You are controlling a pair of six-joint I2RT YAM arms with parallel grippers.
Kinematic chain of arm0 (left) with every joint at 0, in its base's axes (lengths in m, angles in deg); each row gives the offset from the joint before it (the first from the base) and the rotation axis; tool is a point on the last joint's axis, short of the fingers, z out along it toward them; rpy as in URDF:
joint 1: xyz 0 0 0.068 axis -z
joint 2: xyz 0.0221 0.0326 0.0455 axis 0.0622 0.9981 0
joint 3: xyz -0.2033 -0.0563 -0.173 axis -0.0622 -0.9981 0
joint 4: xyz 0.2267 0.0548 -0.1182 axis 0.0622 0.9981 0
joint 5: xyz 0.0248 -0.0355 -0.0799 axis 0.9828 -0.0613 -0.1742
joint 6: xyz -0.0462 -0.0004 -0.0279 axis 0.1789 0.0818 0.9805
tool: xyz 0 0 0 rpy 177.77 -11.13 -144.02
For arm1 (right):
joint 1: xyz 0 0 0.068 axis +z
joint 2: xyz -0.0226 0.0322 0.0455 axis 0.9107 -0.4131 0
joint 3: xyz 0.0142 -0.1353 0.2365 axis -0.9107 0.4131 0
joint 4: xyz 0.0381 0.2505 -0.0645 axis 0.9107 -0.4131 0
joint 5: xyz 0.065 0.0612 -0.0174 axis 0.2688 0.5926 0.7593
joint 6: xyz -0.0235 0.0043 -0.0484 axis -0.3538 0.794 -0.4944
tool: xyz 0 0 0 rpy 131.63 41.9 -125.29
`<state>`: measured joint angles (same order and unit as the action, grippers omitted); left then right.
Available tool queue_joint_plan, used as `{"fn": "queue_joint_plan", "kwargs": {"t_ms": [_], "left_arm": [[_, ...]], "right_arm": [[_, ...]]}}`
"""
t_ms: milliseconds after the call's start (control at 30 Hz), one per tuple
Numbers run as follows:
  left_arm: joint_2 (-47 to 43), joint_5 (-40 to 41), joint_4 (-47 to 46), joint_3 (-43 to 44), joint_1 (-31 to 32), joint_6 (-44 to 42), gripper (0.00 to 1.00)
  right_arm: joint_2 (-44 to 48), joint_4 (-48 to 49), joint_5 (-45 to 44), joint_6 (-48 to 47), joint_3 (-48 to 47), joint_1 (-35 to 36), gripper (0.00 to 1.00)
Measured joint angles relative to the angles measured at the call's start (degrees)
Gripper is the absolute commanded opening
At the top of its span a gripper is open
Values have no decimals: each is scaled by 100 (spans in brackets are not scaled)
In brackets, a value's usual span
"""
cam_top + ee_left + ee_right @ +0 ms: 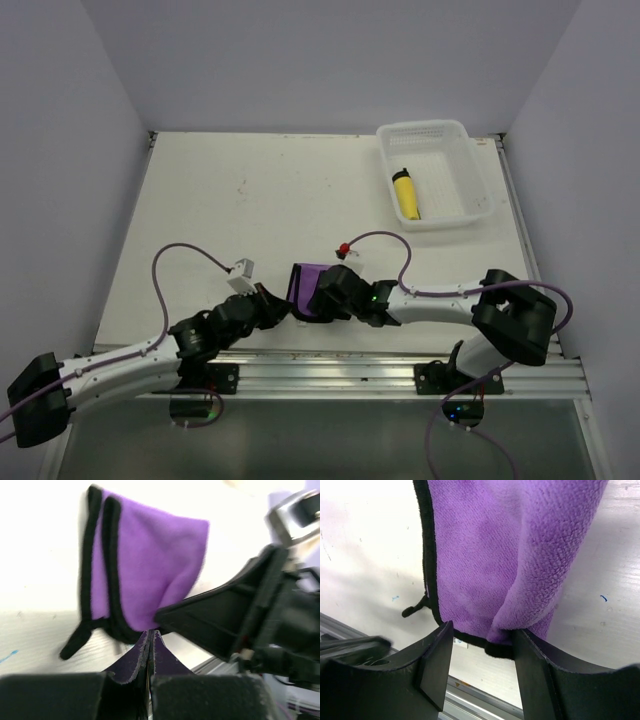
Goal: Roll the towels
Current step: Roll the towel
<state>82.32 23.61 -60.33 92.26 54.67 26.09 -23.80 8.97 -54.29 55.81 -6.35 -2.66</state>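
Left fingers (134,664) are pressed flat together, their tips meeting the black hem of the purple towel (150,560); whether they pinch it I cannot tell. Right fingers (436,662) stand apart around a fold at its lower edge. From above, it lies low centre on the bench (250,190); the yellow bottle (405,196) sits in the basket (470,180), upper right.

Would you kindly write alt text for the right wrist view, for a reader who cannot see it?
A purple towel with black edging lies bunched on the white table, its near edge between the open fingers of the right claw. A black loop sticks out on its left.
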Motion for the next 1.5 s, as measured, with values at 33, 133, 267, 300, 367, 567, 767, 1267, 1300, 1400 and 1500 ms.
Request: {"fn": "queue_joint_plan", "kwargs": {"t_ms": [33, 133, 267, 300, 367, 567, 767, 1267, 1300, 1400, 1500], "left_arm": [[-247, 31, 26, -48, 0, 0, 0], [-623, 61, -136, -127, -7, -170, 0], [-457, 50, -341, -149, -7, -413, 0], [-413, 39, -413, -164, -7, -455, 0], [-321, 0, -673, -269, -4, -501, 0], [-256, -20, -1130, -466, 7, -514, 0], [133, -24, -1657, -509, 125, -507, 0], [1366, 514, -2479, -525, 522, -293, 0], [1451, 538, -2509, -525, 538, -295, 0], [1635, 605, -2684, -525, 577, -302, 0], [1762, 623, -2977, -525, 605, -361, 0]], "right_arm": [[-4, 7, 2, 26, 0, -2, 56], [-46, 68, 46, 120, 0, -35, 59], [-136, 107, 238, 295, -61, -157, 62], [-160, 127, 289, 328, -85, -192, 62], [-216, 186, 348, 426, -109, -249, 63], [-334, 350, 525, 776, -142, -376, 65], [-667, 326, 726, 1054, -494, -450, 67], [-726, 181, 745, 1517, -619, -485, 70], [-726, 179, 745, 1537, -619, -485, 70], [-726, 179, 752, 1565, -619, -490, 71], [-734, 177, 778, 1598, -625, -496, 71]]}}
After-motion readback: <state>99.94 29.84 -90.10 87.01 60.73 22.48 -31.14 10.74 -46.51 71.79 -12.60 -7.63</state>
